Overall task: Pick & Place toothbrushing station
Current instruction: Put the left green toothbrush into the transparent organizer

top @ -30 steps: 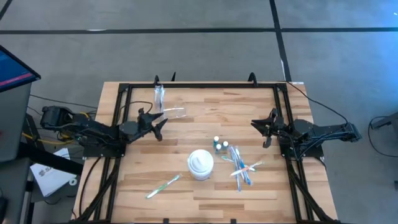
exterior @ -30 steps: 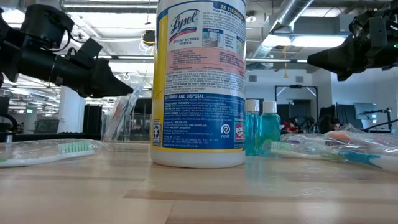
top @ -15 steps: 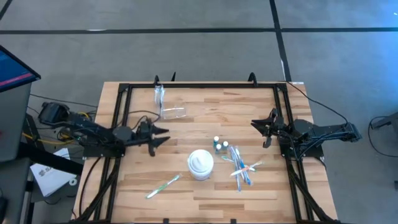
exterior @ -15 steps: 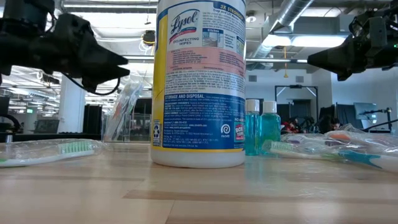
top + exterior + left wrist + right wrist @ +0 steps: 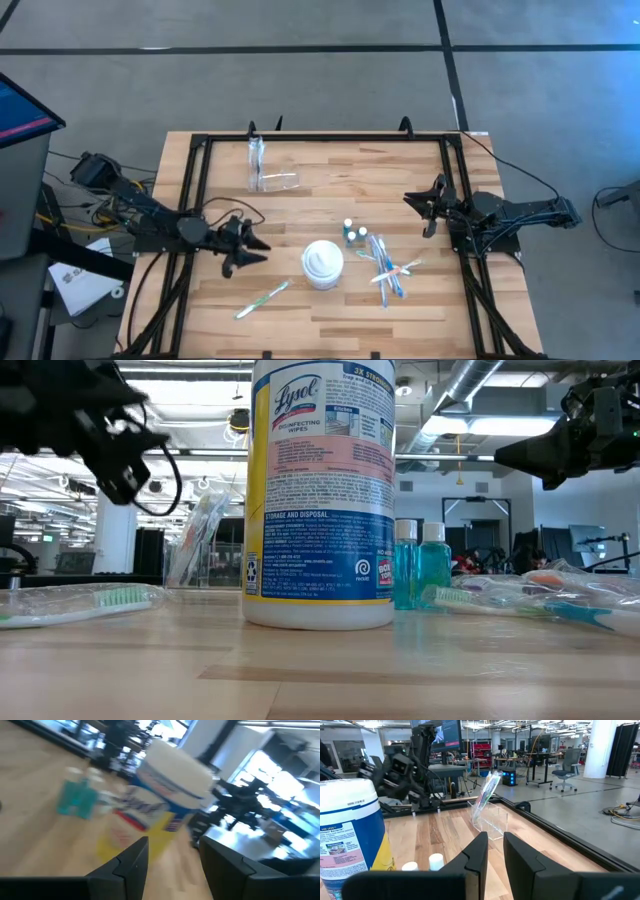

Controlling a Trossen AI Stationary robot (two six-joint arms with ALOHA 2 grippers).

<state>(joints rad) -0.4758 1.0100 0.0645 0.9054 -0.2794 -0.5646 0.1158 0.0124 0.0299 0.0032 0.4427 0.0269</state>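
Two clear cups (image 5: 270,175) sit at the table's far left; a wrapped toothbrush (image 5: 487,790) leans in one. A green toothbrush (image 5: 262,298) lies near the front edge. Several wrapped toothbrushes (image 5: 388,268) lie in a pile right of centre, with three teal white-capped bottles (image 5: 352,234) upright beside them. My left gripper (image 5: 256,250) hovers open and level left of the white tub (image 5: 323,263), with nothing between its fingers (image 5: 132,865). My right gripper (image 5: 415,210) waits above the table's right side, its fingers (image 5: 477,852) a narrow gap apart, holding nothing.
The tall white wipes tub (image 5: 322,490) stands mid-table between the left gripper and the toothbrush pile. Black frame rails (image 5: 195,200) run along the table's left, far and right sides. Bare wood (image 5: 330,190) lies between the cups and the right arm.
My left gripper has swung away from the clear cups toward the table's near edge, staying above the table. It has turned and rolled, and now points at the white tub. Its fingers stay apart. The cups and toothbrushes have not moved.
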